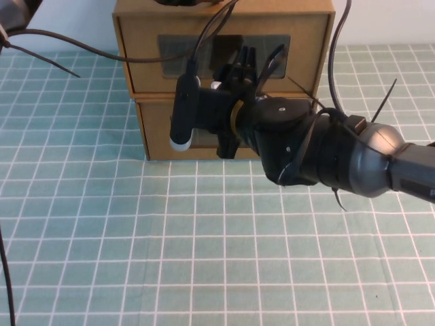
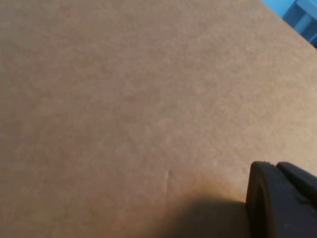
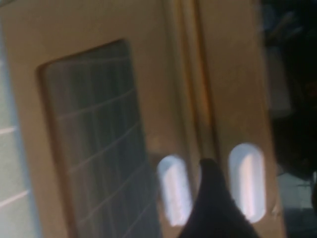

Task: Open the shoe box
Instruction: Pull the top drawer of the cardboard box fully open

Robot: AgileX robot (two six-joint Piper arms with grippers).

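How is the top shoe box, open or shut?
Shut: the top shoe box has its front flush, no gap. Right gripper is open at its front; left gripper is close to cardboard.

a counter (image 1: 204,272) fills most of the view, covered in a pale green cloth ruled with a white grid. behind the counter's far edge rises a plain white wall (image 1: 401,20). soft, even light falls on the counter, leaving only faint shadows.

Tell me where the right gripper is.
In the high view the right gripper, reaching in from the right, is at the front of the stacked shoe boxes, far centre of the table; the left gripper is close over cardboard.
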